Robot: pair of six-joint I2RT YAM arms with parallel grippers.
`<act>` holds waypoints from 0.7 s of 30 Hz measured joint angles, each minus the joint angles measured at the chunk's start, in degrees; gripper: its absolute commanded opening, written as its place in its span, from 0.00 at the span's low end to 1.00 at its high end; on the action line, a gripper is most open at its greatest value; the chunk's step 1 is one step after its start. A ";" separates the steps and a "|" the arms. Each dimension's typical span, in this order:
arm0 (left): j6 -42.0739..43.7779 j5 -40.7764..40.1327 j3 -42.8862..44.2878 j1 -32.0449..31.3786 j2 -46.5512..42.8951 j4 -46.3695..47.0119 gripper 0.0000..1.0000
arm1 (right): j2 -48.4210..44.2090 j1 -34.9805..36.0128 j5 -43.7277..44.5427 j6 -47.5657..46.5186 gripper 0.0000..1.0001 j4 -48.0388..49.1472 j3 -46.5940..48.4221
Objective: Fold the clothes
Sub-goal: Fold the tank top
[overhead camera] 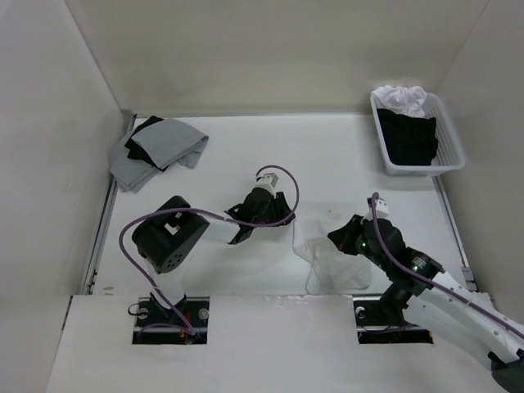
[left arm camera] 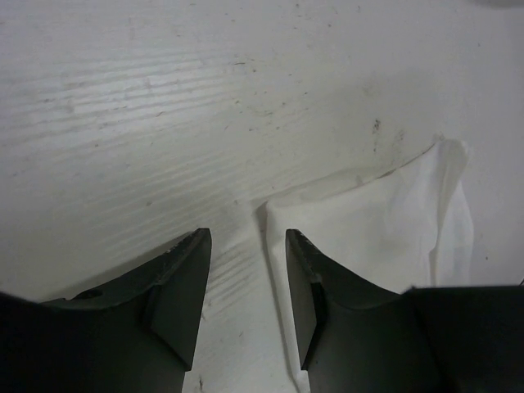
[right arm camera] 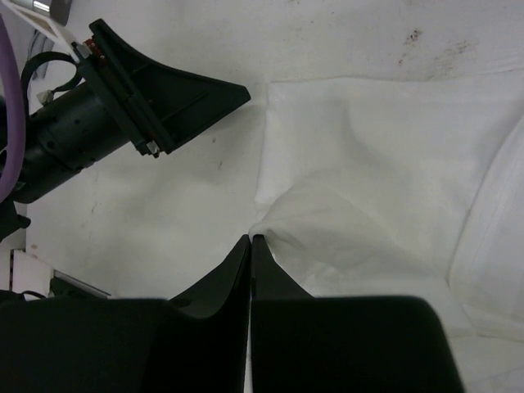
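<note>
The clothes are a thin white top lying crumpled on the table near the front right. My right gripper sits at its upper edge. The right wrist view shows that gripper shut on a raised fold of the white fabric. My left gripper hovers at the left edge of the top, not gripping it. In the left wrist view the left gripper is open with bare table and an edge of the white top between its fingers. A corner of the white top lies beside its right finger.
A white basket holding black and white garments stands at the back right. A grey garment with a black one lies at the back left. White walls close the table on three sides. The left gripper's finger shows in the right wrist view.
</note>
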 measured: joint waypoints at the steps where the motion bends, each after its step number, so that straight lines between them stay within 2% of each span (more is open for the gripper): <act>1: 0.70 0.83 0.90 -0.04 1.07 0.61 0.36 | 0.07 0.00 0.00 0.00 0.02 0.02 -0.02; 12: 4.33 5.44 5.38 -0.09 5.99 2.10 0.27 | 0.02 0.00 -0.04 -0.04 0.02 0.44 -0.02; 17: 5.33 6.60 7.04 -0.13 7.65 1.81 0.08 | -0.09 0.00 -0.07 -0.04 0.02 0.68 -0.35; 21: 5.46 6.64 7.02 0.13 7.65 1.22 0.00 | -0.15 0.00 -0.11 -0.07 0.02 0.72 -0.83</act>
